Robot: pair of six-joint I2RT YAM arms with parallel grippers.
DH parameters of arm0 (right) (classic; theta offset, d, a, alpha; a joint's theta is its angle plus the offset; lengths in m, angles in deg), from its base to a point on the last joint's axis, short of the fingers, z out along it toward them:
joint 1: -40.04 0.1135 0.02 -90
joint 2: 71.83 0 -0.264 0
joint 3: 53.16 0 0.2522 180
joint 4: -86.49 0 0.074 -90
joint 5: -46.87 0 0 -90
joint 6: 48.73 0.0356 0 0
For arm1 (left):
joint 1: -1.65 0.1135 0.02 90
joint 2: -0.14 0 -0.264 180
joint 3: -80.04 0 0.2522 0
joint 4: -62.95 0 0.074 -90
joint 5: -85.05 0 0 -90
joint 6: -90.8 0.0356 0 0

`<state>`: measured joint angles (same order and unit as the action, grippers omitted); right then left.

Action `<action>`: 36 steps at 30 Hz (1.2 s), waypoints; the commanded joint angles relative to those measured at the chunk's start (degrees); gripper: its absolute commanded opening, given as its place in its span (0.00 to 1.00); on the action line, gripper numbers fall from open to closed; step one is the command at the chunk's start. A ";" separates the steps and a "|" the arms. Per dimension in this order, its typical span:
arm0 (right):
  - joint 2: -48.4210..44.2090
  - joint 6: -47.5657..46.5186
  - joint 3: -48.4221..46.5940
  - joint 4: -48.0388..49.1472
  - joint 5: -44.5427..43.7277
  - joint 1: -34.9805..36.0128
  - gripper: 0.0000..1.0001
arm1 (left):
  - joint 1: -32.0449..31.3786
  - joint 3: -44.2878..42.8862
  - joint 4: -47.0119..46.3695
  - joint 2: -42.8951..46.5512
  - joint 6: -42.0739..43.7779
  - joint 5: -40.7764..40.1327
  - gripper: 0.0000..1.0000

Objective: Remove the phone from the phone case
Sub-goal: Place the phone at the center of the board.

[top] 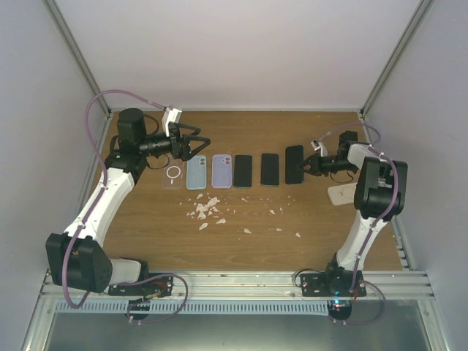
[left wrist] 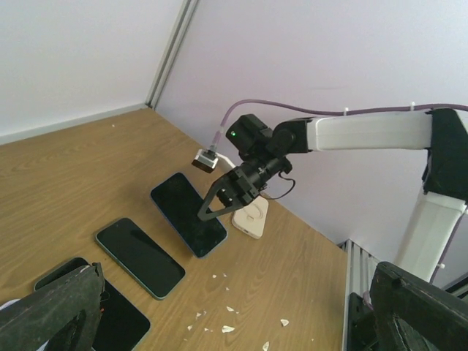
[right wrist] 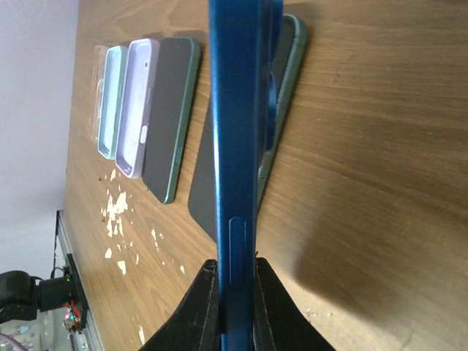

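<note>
Row: three cases (top: 196, 173), two phones (top: 270, 170); right claw (top: 306, 167) pinches blue phone (right wrist: 234, 131).

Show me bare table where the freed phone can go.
Bare wood: the far strip between the row and the back wall, and the near strip between the white chips and the front rail. Crowded: the row from clear plastic case to blue-cased phone.
</note>
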<state>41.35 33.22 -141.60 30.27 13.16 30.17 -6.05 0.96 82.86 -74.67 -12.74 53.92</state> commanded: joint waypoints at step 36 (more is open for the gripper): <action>0.71 -1.71 -6.49 -5.63 -8.61 -2.85 0.85 | 1.20 1.77 -5.37 1.61 -1.76 -0.67 0.99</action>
<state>47.12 33.81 -147.87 25.68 7.85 27.86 -5.29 2.16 80.32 -74.67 -14.27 53.68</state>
